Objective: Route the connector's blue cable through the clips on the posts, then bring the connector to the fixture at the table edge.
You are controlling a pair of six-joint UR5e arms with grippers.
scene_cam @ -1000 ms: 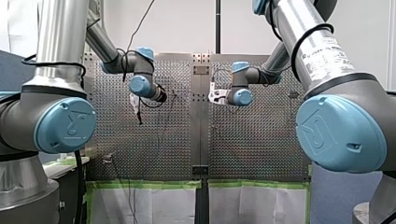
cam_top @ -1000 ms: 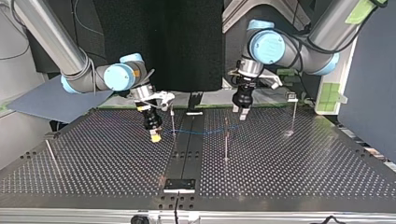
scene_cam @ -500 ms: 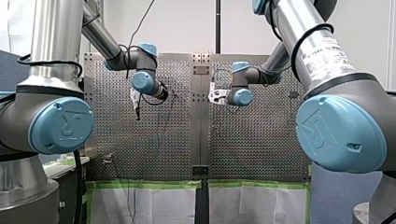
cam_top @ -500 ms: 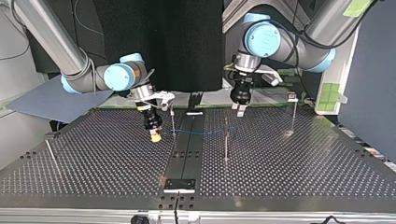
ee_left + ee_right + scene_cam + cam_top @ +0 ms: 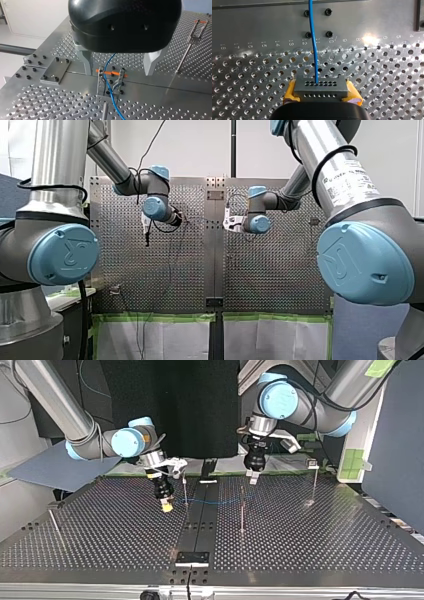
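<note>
Gripping the connector (image 5: 320,87) between yellow pads (image 5: 290,92), well apart from the clip (image 5: 110,80), the right gripper (image 5: 320,93) likely held the cable (image 5: 313,37) straight. The cable passed through the clip. Above the clip hung the left gripper (image 5: 118,72), fingers (image 5: 86,60) spread and empty, presumably to stay clear.

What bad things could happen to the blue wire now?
The right gripper holds the connector, with the thin blue cable running off it. A hard pull might strain the cable where it enters the connector, or drag it out of the clip. The left gripper hangs open, its fingers either side of that clip; a sideways move could bump the post or snag the cable.
</note>
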